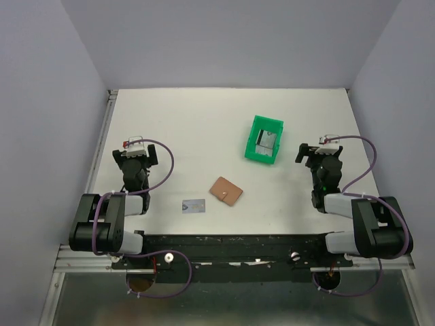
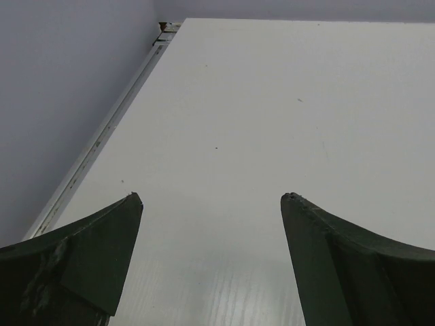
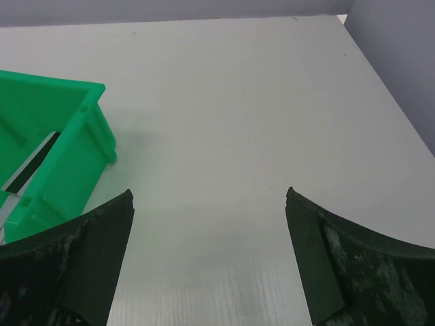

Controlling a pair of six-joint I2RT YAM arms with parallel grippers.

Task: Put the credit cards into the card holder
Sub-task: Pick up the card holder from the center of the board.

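Top external view: the tan card holder (image 1: 225, 190) lies flat on the white desk (image 1: 183, 122) and looks folded shut. It sits about midway between the left and right edges, closer to the near edge than the far one. Just left of it, a touch nearer the near edge, there's one pale credit card (image 1: 194, 206), close to the holder but not touching it.

Further back and right is a green bin (image 1: 261, 155) with what look like more cards (image 1: 266, 140) in it. The right wrist view catches a card with a dark stripe (image 3: 30, 168) leaning inside the bin.

Left jaws are spread wide with nothing between them, over bare desk toward the left edge. Right jaws are the same deal, wide apart and empty, just right of the bin.
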